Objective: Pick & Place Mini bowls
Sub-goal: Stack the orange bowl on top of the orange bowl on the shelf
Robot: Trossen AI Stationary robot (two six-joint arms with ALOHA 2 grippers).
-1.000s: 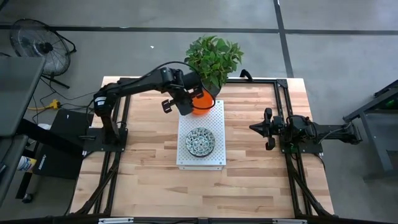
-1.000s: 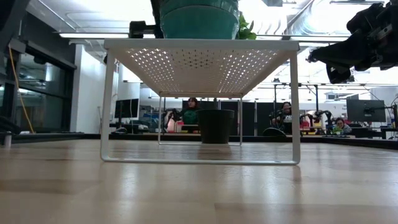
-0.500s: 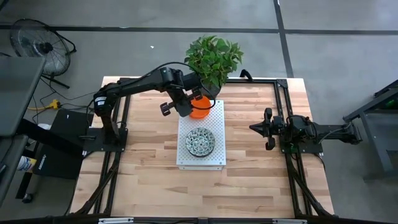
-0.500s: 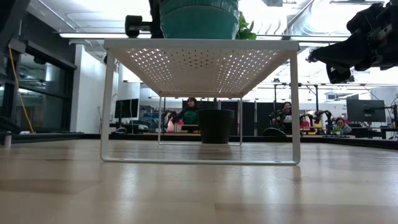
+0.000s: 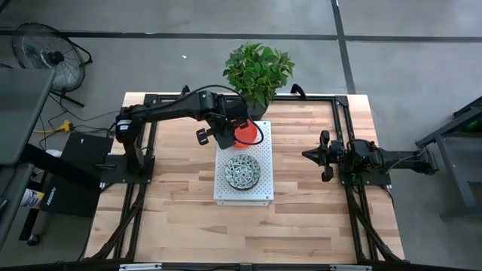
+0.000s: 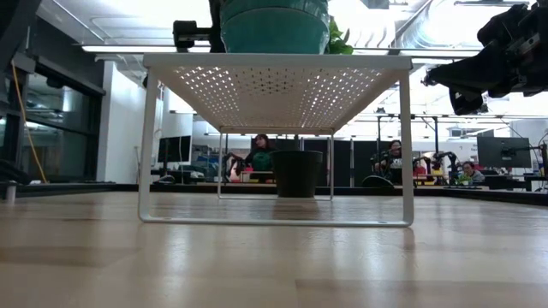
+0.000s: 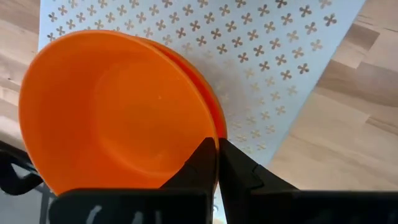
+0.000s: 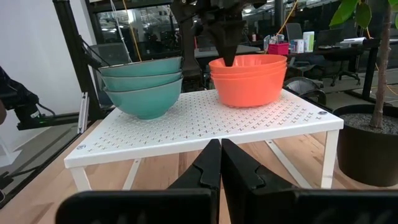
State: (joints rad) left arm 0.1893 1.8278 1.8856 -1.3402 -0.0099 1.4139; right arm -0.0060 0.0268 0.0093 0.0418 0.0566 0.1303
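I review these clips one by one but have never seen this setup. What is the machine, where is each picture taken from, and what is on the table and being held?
It is a robot with two dark arms mounted at a wooden table, each ending in a two-finger gripper. One camera looks straight down, one sits at table height, and one rides on each wrist. A white perforated rack stands on the table, with a potted plant behind it. On the rack sit two stacks of mini bowls: the orange bowls and the patterned bowls, whose outsides look teal from the side. The left gripper is pinched shut on the rim of the top orange bowl. The right gripper waits shut at the right side, holding nothing.
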